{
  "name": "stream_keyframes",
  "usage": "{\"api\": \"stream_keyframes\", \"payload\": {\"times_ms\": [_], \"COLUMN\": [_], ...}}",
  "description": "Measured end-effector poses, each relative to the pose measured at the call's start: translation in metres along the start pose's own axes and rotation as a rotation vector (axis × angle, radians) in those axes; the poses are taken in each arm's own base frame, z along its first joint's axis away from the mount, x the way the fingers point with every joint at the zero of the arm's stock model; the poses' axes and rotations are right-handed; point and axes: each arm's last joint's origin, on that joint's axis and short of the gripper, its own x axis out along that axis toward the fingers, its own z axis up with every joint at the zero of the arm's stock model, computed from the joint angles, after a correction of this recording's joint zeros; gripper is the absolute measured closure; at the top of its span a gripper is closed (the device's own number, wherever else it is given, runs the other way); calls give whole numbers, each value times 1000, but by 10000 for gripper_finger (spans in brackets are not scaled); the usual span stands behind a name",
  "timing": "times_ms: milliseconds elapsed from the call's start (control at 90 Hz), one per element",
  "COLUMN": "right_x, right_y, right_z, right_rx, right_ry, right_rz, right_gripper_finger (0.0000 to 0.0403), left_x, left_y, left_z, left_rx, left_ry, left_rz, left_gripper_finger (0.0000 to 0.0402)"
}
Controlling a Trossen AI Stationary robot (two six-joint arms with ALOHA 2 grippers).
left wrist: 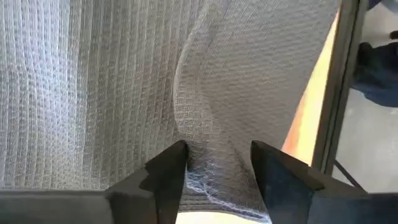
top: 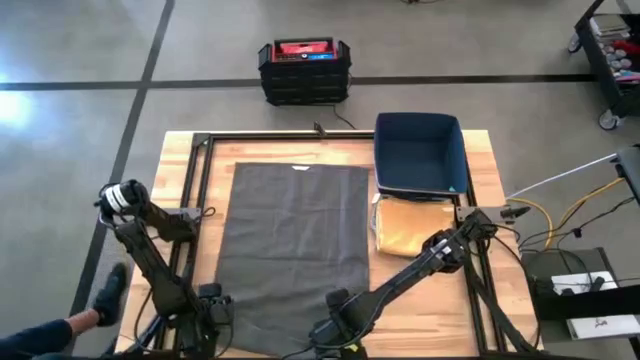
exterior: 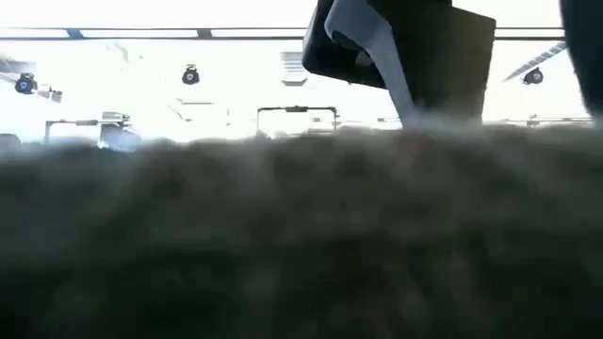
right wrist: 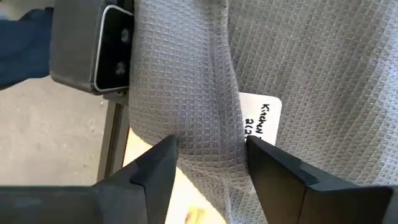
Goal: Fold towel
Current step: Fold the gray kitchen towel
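Wooden tabletop with a black frame around its work area is what you are working over, and a grey waffle-weave towel lies spread flat on it, running from the near edge toward the far side. Nearest to you, the left gripper sits at the towel's near left corner; through its wrist camera you see its two fingers set apart with a raised ridge of cloth bunched between them. Your right gripper is at the near edge too, toward the right corner, its fingers likewise straddling a pinched fold of towel, with a white label bearing handwriting just beyond. Neither pair has squeezed fully together; cloth fills each gap. From table height the towel's fuzzy edge fills your lower view and one dark gripper hangs above it. Right of the towel, farther back, you have a folded mustard-yellow cloth and behind it a dark blue bin. Past the table's far edge, a black crate with a red top stands on the grey floor
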Motion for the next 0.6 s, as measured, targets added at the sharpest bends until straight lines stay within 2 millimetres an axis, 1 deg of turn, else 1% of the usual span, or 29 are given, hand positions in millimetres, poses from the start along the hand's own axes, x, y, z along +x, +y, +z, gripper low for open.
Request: {"api": "stream_keyframes", "payload": {"times_ms": [211,300,344,422,467,600], "right_x": [0,1,2,4,5,7], "right_y": [0,1,1,1,1,0], "right_z": [0,-1,-1,-2,-3,-4], "right_rx": [0,-2,-3,-14,-18,-32], "right_ry": [-3,-1,1,5,7,18], "right_rz": [-7,-7,-8,-22,-35,-40], "right_gripper_finger": [219,221,228,252,273,358], "left_x": [2,2,2,2,2,2], "left_y": [0,0,0,0,0,0], "left_z": [0,0,0,0,0,0], "left_rx": [8,9,8,3,-1,-32], "left_ry": [-7,-11,-11,-12,-15,-23], "left_rz": [-11,-20,-21,-22,-20,-17], "left_gripper_finger": [272,300,323,372,389,392]}}
